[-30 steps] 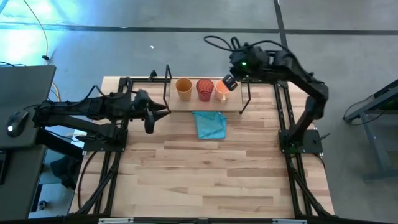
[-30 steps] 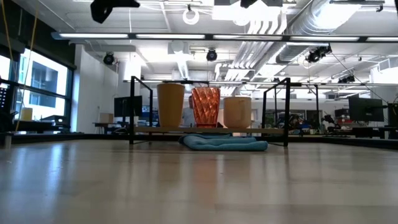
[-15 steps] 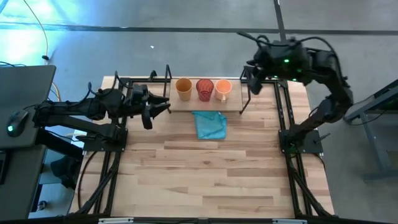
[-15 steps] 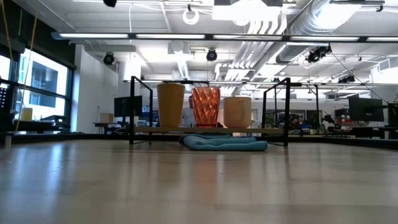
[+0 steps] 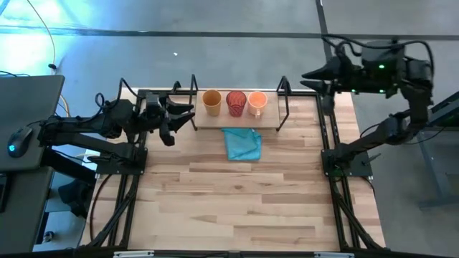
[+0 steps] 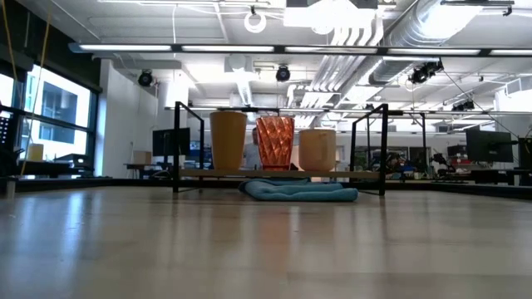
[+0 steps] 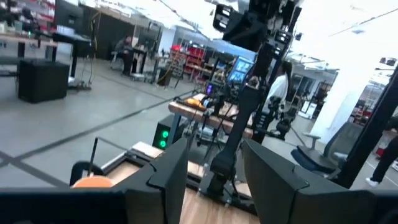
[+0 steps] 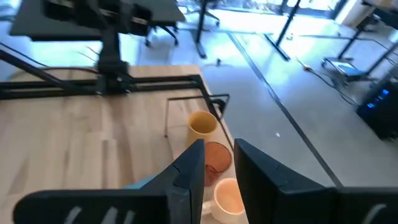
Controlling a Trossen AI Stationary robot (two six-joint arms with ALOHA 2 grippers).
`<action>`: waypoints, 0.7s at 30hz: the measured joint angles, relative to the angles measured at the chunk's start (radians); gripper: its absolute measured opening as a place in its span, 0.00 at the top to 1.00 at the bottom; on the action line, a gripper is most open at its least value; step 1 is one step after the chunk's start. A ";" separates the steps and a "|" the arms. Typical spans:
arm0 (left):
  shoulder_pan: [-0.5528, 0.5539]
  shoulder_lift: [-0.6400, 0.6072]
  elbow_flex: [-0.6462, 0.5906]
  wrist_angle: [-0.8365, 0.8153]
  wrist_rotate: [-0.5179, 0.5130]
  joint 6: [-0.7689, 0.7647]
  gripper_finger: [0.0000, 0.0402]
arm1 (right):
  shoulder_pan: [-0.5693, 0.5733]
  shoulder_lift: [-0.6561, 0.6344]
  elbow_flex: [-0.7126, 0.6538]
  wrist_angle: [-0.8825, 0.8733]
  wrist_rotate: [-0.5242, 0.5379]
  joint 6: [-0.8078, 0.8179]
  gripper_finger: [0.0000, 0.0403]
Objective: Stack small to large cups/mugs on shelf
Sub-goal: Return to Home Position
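- A low light-wood shelf board in a black wire frame (image 5: 267,119) sits at the far side of the pale wooden tabletop (image 5: 237,208).
- Three cups stand upright in a row on it: a mustard-tan tumbler (image 5: 211,102), a dark red ribbed cup (image 5: 236,102) and a pale orange mug (image 5: 257,102), close together.
- A crumpled blue cloth (image 5: 242,143) lies just in front of the shelf.
- The left gripper (image 5: 186,117) hangs near the shelf's left end, fingers spread and empty.
- The right gripper (image 5: 310,74) is raised beyond the table's far right corner, fingers slightly apart and empty.
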 joint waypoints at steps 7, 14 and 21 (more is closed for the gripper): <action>0.000 0.000 0.000 0.067 0.000 0.036 0.64 | 0.000 -0.058 0.000 0.000 -0.093 -0.018 0.81; 0.000 0.000 0.000 0.188 0.019 0.096 0.64 | 0.000 -0.097 0.000 -0.001 -0.266 -0.054 0.81; 0.000 0.000 0.000 0.203 0.021 0.115 0.64 | 0.000 -0.143 -0.039 0.081 -0.429 -0.103 0.81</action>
